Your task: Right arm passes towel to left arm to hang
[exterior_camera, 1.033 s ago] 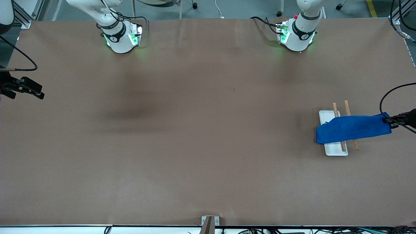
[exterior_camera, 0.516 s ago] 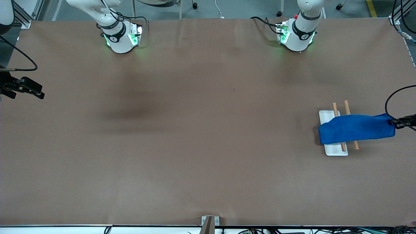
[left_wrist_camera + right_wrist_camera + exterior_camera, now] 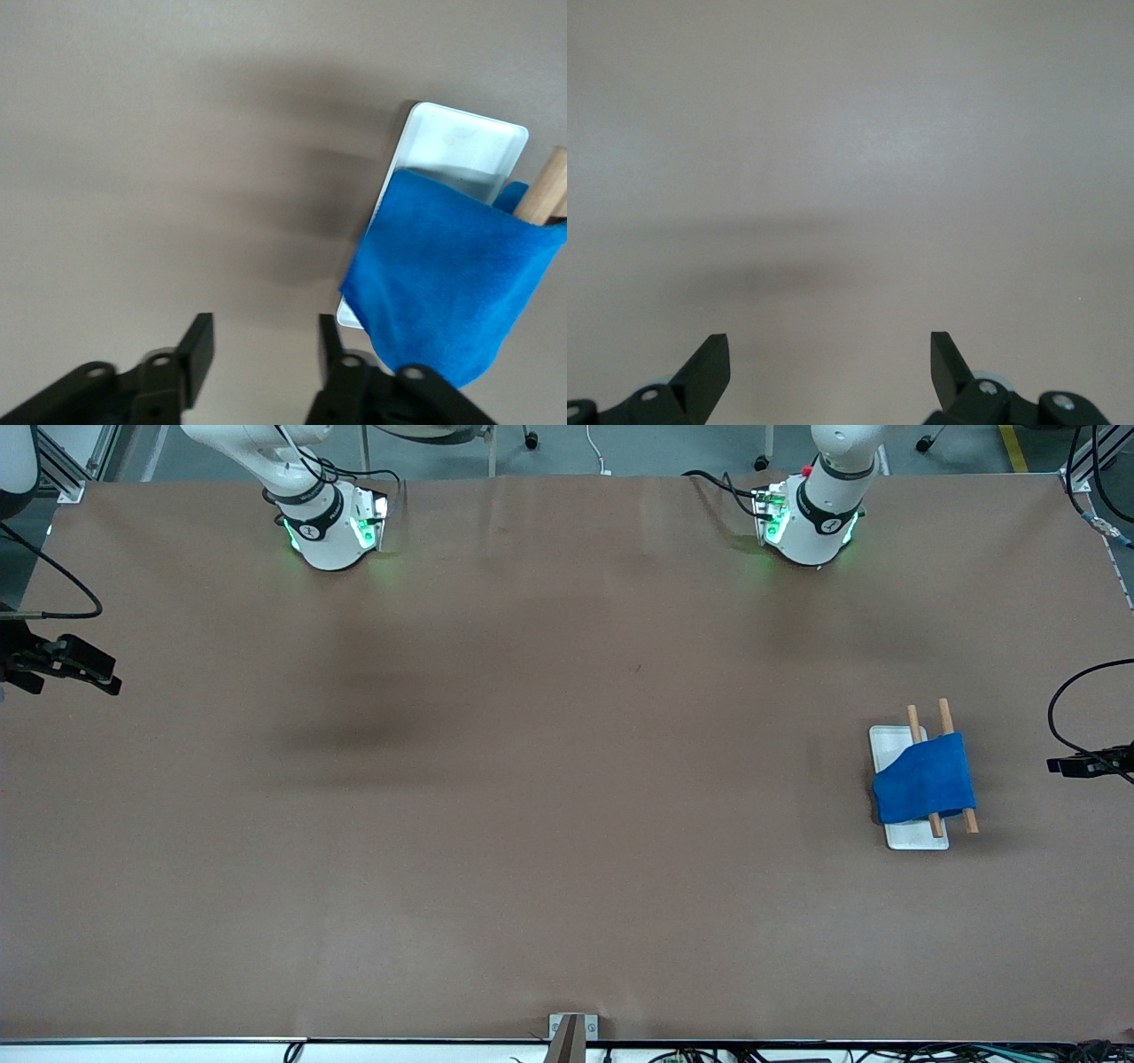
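Front view: the towel (image 3: 924,781) hangs draped over two wooden rods (image 3: 957,764) that rise from a white tray (image 3: 914,835), which sits on the brown counter (image 3: 532,779) toward the left arm's end. The left pincer (image 3: 1063,765) hovers beside the rack, apart from the cloth and holding nothing. The right pincer (image 3: 97,673) waits over the counter's edge at the right arm's end — well apart from the towel.

Left wrist view: the left pincer (image 3: 266,341) shows both dark fingers (image 3: 198,343) parted, with bare counter (image 3: 177,133) between them. The towel (image 3: 452,283) covers part of the tray (image 3: 461,142), and a rod (image 3: 545,181) tip pokes out above the fabric.

Right wrist view: the right pincer (image 3: 830,359) stands spread wide and empty — only counter (image 3: 850,133) lies beneath it.
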`<control>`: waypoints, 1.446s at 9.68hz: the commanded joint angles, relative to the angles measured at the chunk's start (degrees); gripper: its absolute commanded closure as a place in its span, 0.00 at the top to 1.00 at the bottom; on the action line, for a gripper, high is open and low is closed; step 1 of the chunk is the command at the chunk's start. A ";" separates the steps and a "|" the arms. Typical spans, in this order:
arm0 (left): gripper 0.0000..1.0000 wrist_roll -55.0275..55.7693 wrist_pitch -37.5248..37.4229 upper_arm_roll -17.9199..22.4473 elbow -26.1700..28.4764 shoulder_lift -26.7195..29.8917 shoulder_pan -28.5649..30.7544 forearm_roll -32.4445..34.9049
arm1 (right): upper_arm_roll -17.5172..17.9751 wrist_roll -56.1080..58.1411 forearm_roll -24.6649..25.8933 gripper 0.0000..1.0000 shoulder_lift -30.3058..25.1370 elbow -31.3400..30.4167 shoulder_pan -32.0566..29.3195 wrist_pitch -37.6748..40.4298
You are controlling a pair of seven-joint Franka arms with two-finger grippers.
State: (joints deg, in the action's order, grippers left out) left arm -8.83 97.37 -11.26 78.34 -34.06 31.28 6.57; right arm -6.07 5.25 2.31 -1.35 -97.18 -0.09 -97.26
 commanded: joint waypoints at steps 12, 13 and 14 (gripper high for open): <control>1.00 14.72 -12.37 -24.15 -1.70 20.16 -0.96 0.82 | -0.17 0.55 -0.12 1.00 0.21 0.33 -0.18 -0.03; 1.00 14.72 -13.25 -24.50 -1.70 21.04 -0.96 0.55 | -0.26 0.55 -0.12 1.00 0.21 0.42 -0.18 -0.12; 1.00 14.46 -13.52 -25.12 -1.79 22.27 -0.96 0.46 | -0.26 0.55 -0.12 1.00 0.21 0.42 -0.26 -0.12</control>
State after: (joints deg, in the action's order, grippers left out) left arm 5.87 84.41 -35.55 74.26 -13.28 29.60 6.77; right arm -6.34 5.26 2.31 -1.14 -97.17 -0.21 -97.42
